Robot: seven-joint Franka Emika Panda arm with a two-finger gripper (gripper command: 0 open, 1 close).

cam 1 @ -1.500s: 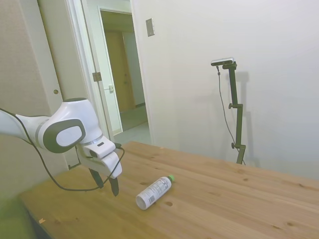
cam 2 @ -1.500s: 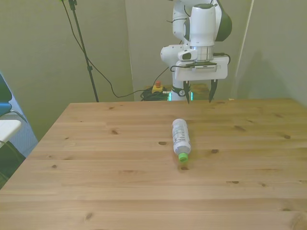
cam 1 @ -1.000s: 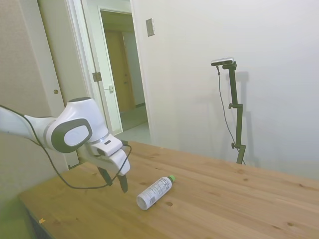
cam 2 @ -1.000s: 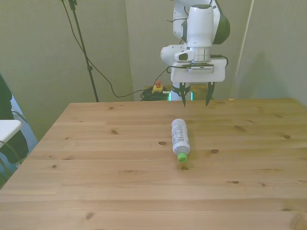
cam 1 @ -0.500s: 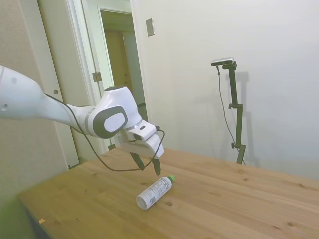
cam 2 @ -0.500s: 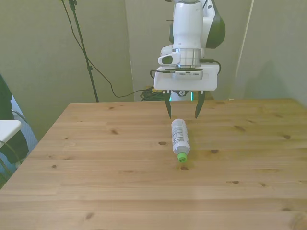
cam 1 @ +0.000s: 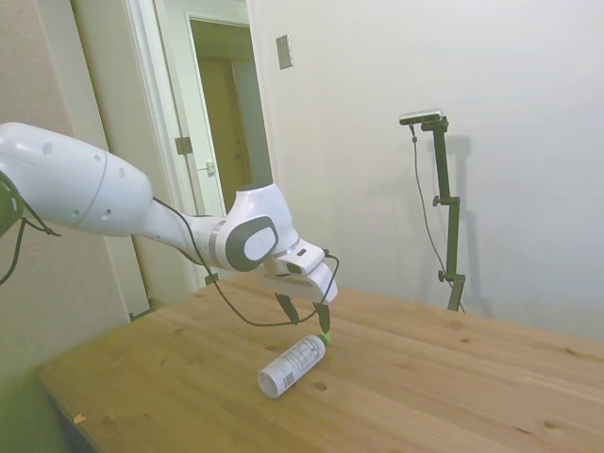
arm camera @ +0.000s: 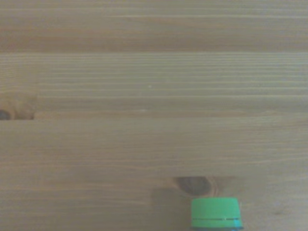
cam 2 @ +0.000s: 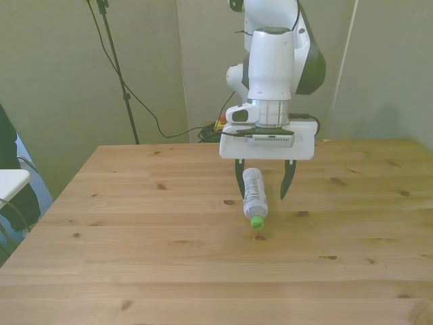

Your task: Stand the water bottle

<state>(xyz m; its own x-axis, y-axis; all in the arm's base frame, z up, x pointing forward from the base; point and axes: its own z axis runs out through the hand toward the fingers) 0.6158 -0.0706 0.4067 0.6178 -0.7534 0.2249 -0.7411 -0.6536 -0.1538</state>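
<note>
One water bottle (cam 2: 254,195) lies on its side on the table (cam 2: 135,257), and one gripper (cam 2: 264,186) hangs over it with its two dark fingers spread wide and nothing between them. In the front view the fingers stand on either side of the bottle's upper body, one just beside it and the other a little apart; the side view shows their tips above the bottle near its cap end, not touching it. The bottle's single green cap (cam 2: 257,222) points away from the arm's base, out past the fingertips, and its white label with dark print faces up. The wrist view catches only that cap (arm camera: 215,214) at the edge of its patch, with a dark knot in the wood just beside it.

The table is of pale wooden planks with scattered knots, and the bottle (cam 1: 292,366) is the only loose thing on it. One black cable (cam 1: 236,307) loops from the white arm (cam 1: 113,198) down to the wrist.

Plain light walls surround the table. In the side view one doorway (cam 1: 226,142) stands open behind the arm, and one small plate (cam 1: 284,52) is fixed to the wall near it.
</note>
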